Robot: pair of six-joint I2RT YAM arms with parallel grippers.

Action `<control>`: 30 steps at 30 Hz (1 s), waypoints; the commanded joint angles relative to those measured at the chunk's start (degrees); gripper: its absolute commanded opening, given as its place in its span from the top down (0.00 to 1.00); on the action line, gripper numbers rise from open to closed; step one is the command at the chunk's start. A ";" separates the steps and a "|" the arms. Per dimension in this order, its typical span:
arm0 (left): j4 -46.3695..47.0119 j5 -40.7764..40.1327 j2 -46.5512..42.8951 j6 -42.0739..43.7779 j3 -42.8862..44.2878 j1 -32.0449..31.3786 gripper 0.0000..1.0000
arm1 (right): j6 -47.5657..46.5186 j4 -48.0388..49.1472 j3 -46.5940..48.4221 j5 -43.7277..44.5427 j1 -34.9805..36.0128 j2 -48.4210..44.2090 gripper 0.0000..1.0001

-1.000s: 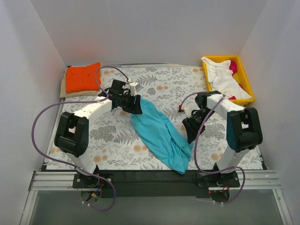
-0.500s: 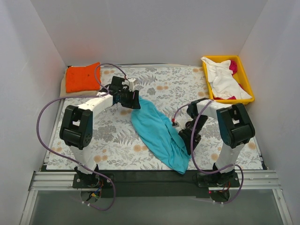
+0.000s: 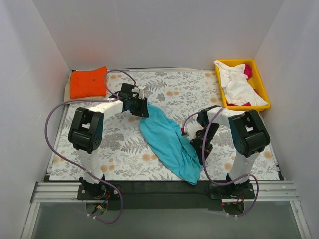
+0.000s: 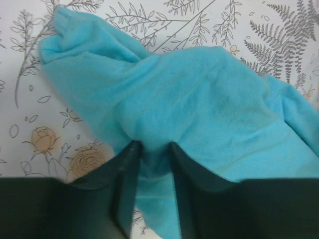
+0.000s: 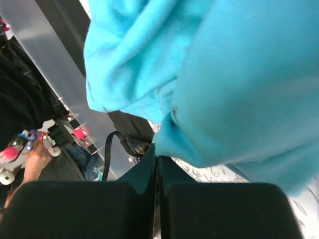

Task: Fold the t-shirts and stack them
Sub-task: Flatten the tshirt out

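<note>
A teal-blue t-shirt [image 3: 169,142] lies crumpled in a long diagonal strip on the floral cloth. My left gripper [image 3: 142,108] is at its far upper end. In the left wrist view the jaws [image 4: 153,149] stand narrow, with a fold of the teal shirt [image 4: 199,99] bunched between them. My right gripper [image 3: 196,146] is at the shirt's right edge. In the right wrist view its gripper [image 5: 157,160] is pressed shut, and the teal cloth [image 5: 239,74] draws to a point at the tips. An orange t-shirt [image 3: 88,82] lies folded at the back left.
A yellow tray [image 3: 263,85] at the back right holds a rumpled white t-shirt [image 3: 237,84] and a magenta one [image 3: 247,70]. White walls close in the table on three sides. The black base rail runs along the near edge.
The right gripper has moved down to the teal shirt's edge and shut there. The left gripper shifted slightly back and its jaws narrowed on the cloth.
</note>
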 commanded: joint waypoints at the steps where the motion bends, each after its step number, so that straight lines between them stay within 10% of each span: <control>1: 0.10 4.86 -1.75 2.53 -1.11 0.31 0.76 | 0.41 -0.33 4.59 2.76 -2.51 -1.50 0.99; 5: -2.45 4.95 -6.74 5.78 -4.71 2.50 1.00 | 0.85 -0.94 13.28 8.22 -7.35 -1.15 0.99; 15: -29.56 7.95 -24.77 43.62 -20.80 8.57 1.00 | -2.14 -3.14 36.06 17.02 -15.71 8.95 0.99; 21: -34.10 15.22 -22.87 44.29 -9.70 15.24 0.56 | -2.58 -4.90 38.35 15.00 -14.66 10.89 0.99; 30: -25.48 11.90 -3.18 29.61 6.08 14.03 0.50 | -2.40 -5.08 36.86 14.38 -14.04 9.31 0.99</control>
